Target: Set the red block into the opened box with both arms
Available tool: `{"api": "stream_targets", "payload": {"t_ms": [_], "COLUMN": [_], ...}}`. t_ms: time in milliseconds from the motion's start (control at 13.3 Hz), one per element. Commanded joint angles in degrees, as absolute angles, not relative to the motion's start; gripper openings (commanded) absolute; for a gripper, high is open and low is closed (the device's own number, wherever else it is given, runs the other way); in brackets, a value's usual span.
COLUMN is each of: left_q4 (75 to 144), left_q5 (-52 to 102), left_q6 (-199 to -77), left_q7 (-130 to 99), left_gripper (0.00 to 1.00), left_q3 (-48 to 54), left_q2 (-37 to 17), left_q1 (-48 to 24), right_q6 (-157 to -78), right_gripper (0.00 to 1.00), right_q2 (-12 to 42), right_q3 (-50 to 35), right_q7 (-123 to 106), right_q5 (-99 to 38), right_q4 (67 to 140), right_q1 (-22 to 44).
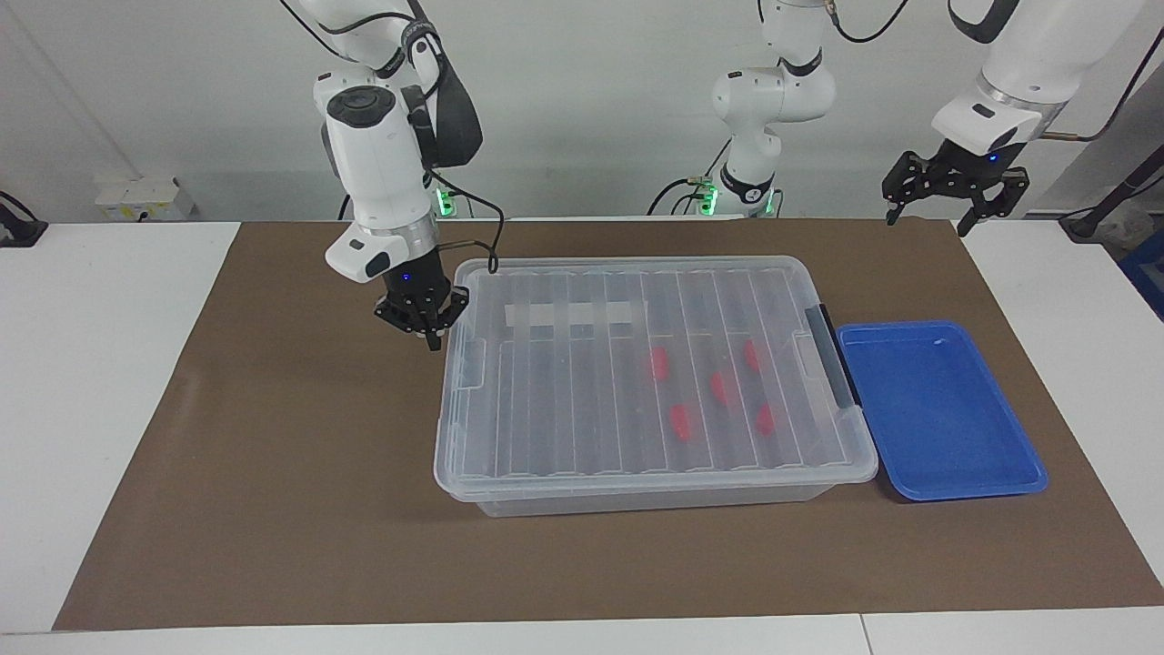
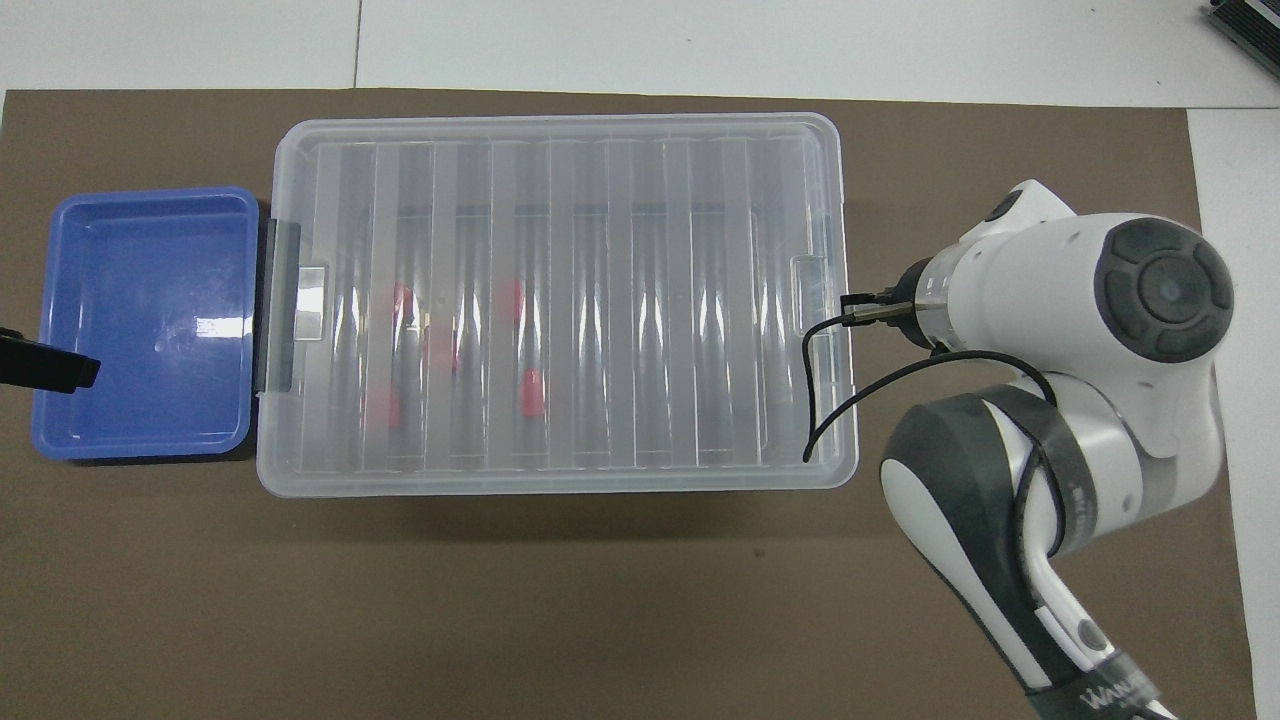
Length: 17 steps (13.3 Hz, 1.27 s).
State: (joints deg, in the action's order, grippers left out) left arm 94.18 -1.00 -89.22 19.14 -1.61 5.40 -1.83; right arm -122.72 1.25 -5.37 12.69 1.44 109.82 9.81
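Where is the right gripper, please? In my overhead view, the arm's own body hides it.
Observer: The right gripper hangs low beside the box, at the box's end toward the right arm's end of the table. Its fingertips are shut on nothing.
Operator: Thank you. And the left gripper? I see only a dark tip at the edge of my view.
Observer: The left gripper waits raised high in the air, open and empty.
Operator: Is there anything on the lid that I might miss?
Observer: Yes, a white strip of glare lies on the closed lid, on the side nearer to the robots.
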Motion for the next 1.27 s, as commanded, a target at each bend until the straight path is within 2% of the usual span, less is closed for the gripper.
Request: {"api": "stream_targets", "payload": {"t_ms": [0,75,150,300,750,900,1200], "left_q4": [94.22,94.22,94.22,94.22,94.22,94.22,94.22], "left_q5": [-0.26,-0.26,-0.26,-0.26,-0.26,-0.26,-0.26], "left_q6": [-88.68,-88.59,-88.59,-88.68,-88.59,-88.59,-88.59], "left_q7": [19.07,19.07,19.07,19.07,19.07,19.07,19.07], "left_gripper": [1.0,1.0,1.0,1.0,1.0,1.0,1.0], "left_q3": [-1.67,-1.67,-1.67,-1.67,-1.76,-1.67,-1.67], "left_q2": [5.71,5.8,5.71,5.8,5.71,5.71,5.8], "left_q1": [-1.67,-1.67,-1.58,-1.67,-1.67,-1.67,-1.67], "right_q6": [-117.18,-114.2,-111.47,-106.2,-97.4,-94.84,-92.55], "right_gripper": [0.37,0.82,1.0,1.0,1.0,1.0,1.0], "right_q2": [-2.45,-3.07,-3.34,-3.25,-1.58,0.26,1.22], "right_q3": [-5.54,-5.45,-5.45,-5.36,-5.45,-5.36,-5.54], "right_q7": [15.37,15.29,15.29,15.21,13.89,12.4,12.3], "right_q5": [0.7,0.79,0.79,0.88,0.97,1.75,3.07], "right_q4": [109.87,109.17,107.94,104.34,95.47,91.51,89.22], "right_q1": [7.39,6.25,5.54,4.14,-1.66,-1.84,-1.23]}}
